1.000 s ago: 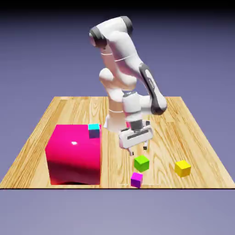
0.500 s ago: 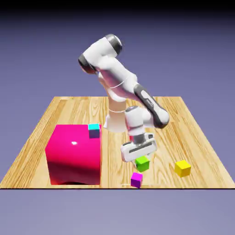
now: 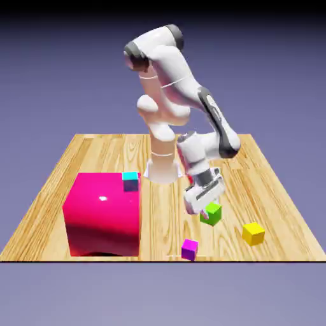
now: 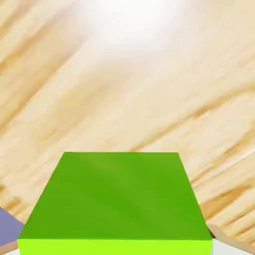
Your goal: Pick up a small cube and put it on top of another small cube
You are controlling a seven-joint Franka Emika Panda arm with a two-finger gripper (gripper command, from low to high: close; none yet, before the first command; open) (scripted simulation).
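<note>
Going left to right in the exterior view, 1 big glossy pink cube (image 3: 103, 215) is the landmark, on the pale wooden table (image 3: 159, 239). The 1 small cyan cube (image 3: 130, 182) shows at its upper right corner. Right of the landmark lies 1 small magenta cube (image 3: 189, 249); farther right, the white two-finger gripper (image 3: 207, 216) grips 1 small lime-green cube (image 3: 211, 214). Rightmost from the landmark sits 1 small bright-yellow cube (image 3: 253, 233).

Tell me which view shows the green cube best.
The hand view does: the green cube fills the bottom middle, large and sharp, held between the fingers. The exterior view shows it small, partly hidden by the gripper, but places it between the pink block and yellow cube.
</note>
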